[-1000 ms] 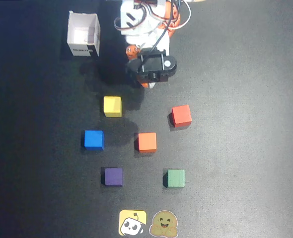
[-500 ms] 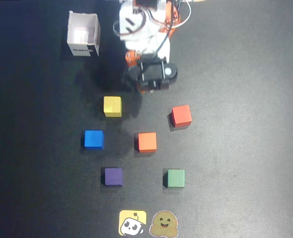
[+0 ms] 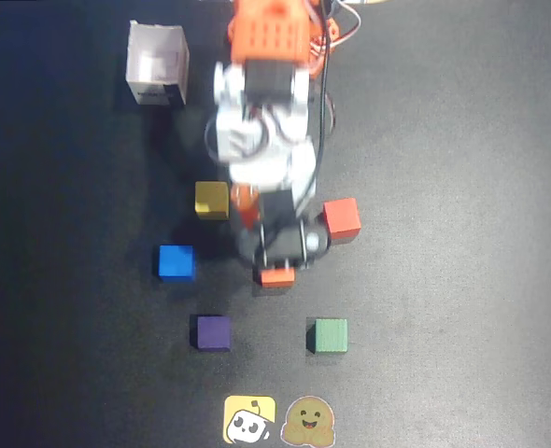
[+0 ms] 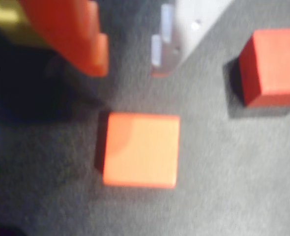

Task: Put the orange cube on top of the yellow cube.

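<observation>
Wrist view shows the gripper (image 4: 130, 59) open and empty above the orange cube (image 4: 141, 150), so closing off-centre risks nudging it toward the red cube (image 4: 275, 66).

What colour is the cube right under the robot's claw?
Bright orange. The orange cube shows best in the wrist view, lying below the open gripper.

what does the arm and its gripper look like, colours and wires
In the overhead view the arm mixes bright orange plastic, including a slotted section, with white parts and black blocks. Thin cables run along its side. In the wrist view the gripper has one orange finger and one pale one.
</observation>
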Tool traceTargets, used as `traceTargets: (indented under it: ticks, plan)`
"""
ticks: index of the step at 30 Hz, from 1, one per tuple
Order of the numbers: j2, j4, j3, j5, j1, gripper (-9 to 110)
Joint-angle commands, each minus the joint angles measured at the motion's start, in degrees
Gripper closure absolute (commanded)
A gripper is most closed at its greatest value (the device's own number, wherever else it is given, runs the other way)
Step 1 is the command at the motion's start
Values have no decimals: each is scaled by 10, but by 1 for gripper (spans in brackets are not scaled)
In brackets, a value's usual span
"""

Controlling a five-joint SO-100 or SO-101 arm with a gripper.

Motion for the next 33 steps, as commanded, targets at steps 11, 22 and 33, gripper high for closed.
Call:
traceTargets:
  ticks: [11,22,33]
  plan:
    - [-102,-27,-105,57,-50,80]
    - [-120,-105,-52,75,-54,77]
    - [-136,-170,9,87,-54,77]
